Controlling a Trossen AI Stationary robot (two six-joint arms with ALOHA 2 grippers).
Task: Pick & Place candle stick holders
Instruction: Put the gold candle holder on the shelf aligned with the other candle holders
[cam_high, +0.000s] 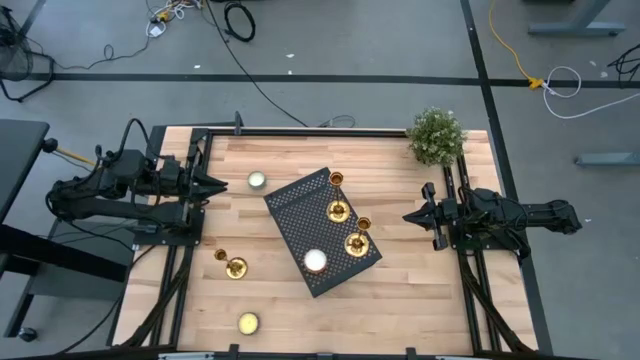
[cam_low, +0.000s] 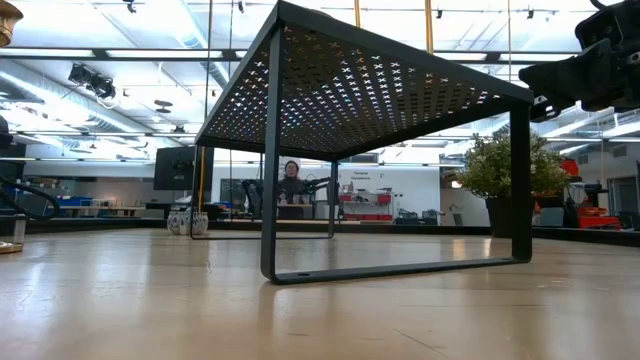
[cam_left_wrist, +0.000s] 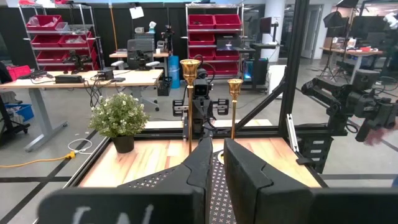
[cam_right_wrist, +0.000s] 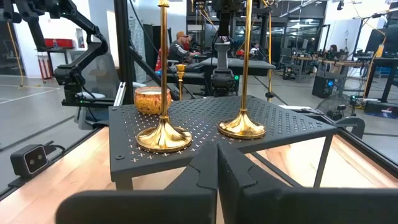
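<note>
Standing unmarked, two candle stick holders (cam_right_wrist: 163, 134) top the perforated black shelf (cam_right_wrist: 205, 121).

I'm seeing the candlestick holders (cam_right_wrist: 163, 134) gleaming as polished, mirror-smooth brass. The stand (cam_high: 300, 215) beneath them is looking like matt black perforated metal. The table (cam_high: 400, 300) is showing pale, smooth wooden planks with a soft sheen. The grippers' fingers (cam_right_wrist: 249, 180) are looking like dull black plastic.

Wooden table (cam_high: 400, 300) (light planks) — perforated black stand (cam_high: 295, 215), plant (cam_high: 436, 136), upright holder (cam_high: 230, 264).
</note>
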